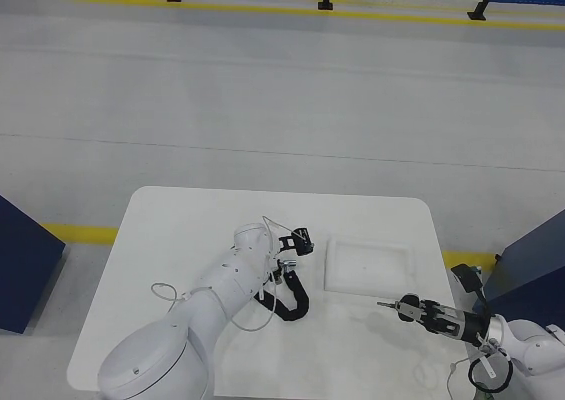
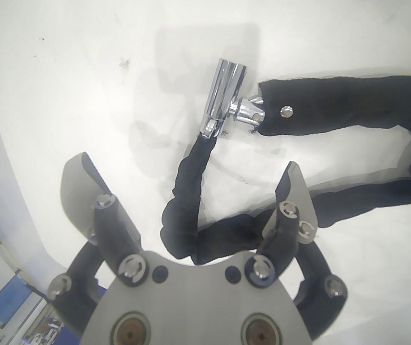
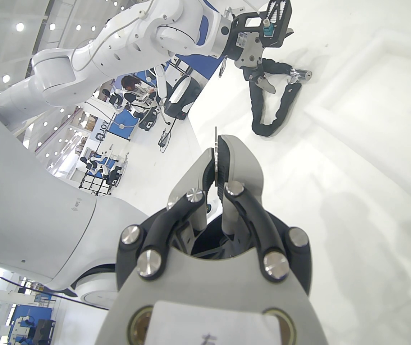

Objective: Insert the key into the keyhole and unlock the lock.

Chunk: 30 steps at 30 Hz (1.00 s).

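Note:
The lock is a black fabric-sleeved chain (image 2: 334, 109) with a chrome cylinder (image 2: 223, 98), lying on the white table. My left gripper (image 2: 187, 177) hangs open just over it, and a thin loop of the chain runs between the fingers (image 2: 293, 188) without being pinched. In the top view this gripper (image 1: 282, 273) is at the table's middle, over the chain (image 1: 299, 302). My right gripper (image 3: 217, 152) is shut on a thin metal key (image 3: 215, 138), whose blade sticks out past the fingertips. It hovers to the right (image 1: 402, 304), well apart from the cylinder (image 3: 300, 72).
A shallow white tray (image 1: 330, 265) lies on the table between the two grippers, toward the far side. Dark blue panels (image 1: 2, 250) stand off both sides of the table. Bare tabletop lies between the key and the lock.

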Available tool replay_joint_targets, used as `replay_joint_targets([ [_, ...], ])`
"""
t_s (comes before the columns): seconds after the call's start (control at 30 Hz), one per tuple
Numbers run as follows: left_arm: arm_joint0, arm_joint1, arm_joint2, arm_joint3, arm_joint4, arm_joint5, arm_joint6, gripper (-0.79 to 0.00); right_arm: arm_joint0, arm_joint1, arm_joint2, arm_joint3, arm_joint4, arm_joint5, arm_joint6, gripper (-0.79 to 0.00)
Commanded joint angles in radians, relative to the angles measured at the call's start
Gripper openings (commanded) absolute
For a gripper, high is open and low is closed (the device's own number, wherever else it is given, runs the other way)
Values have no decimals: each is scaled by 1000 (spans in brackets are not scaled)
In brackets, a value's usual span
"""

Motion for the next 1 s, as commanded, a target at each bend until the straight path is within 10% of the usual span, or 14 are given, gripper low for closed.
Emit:
replay_joint_targets([
  [0.0,-8,5,-6,-4,-7,0,-3,0,0,0,0,0,0,0,0,-785],
  [0.47,-11,24,-43,-15,-65,-17,-85,0,0,0,0,0,0,0,0,-785],
  [0.73,-3,33,-55,-19,-77,-32,-96,-382,0,0,0,0,0,0,0,-785],
  [0.97,9,36,-59,-24,-80,-36,-117,-431,0,0,0,0,0,0,0,-785],
])
